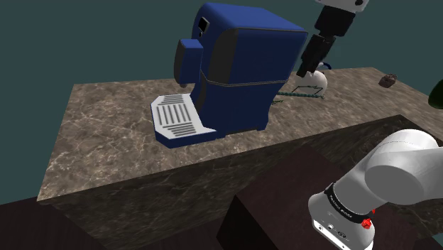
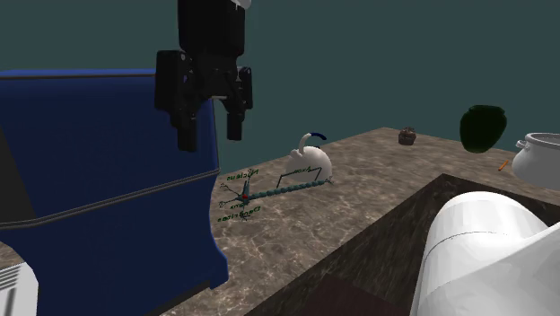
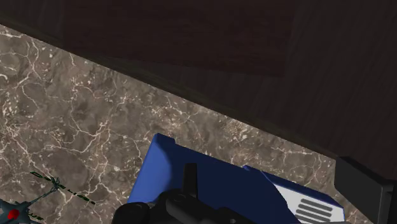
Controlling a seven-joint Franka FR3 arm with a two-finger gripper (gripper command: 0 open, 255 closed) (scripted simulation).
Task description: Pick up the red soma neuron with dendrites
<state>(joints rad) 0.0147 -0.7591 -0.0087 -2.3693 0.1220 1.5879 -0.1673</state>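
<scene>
The neuron model [image 2: 243, 193] lies flat on the marble counter: a small red soma with thin green dendrites and a long blue-green axon running toward a white kettle [image 2: 313, 160]. In the shoulder view the neuron model [image 1: 301, 92] shows as green lines just behind the blue machine. In the wrist view its red soma [image 3: 11, 214] is on the marble beside the blue machine. My black gripper [image 2: 211, 124] hangs well above the neuron, close to the machine's upper corner. It is open, with nothing between its fingers. In the shoulder view the gripper [image 1: 310, 65] is in front of the kettle.
A large blue coffee machine [image 1: 234, 71] with a white drip tray [image 1: 177, 117] stands mid-counter, close to the neuron. Farther along the marble counter [image 1: 106, 135] are a small brown object [image 2: 408, 136], a dark green vase [image 2: 483, 127] and a white pot [image 2: 539, 158]. Dark wood borders the counter's near side.
</scene>
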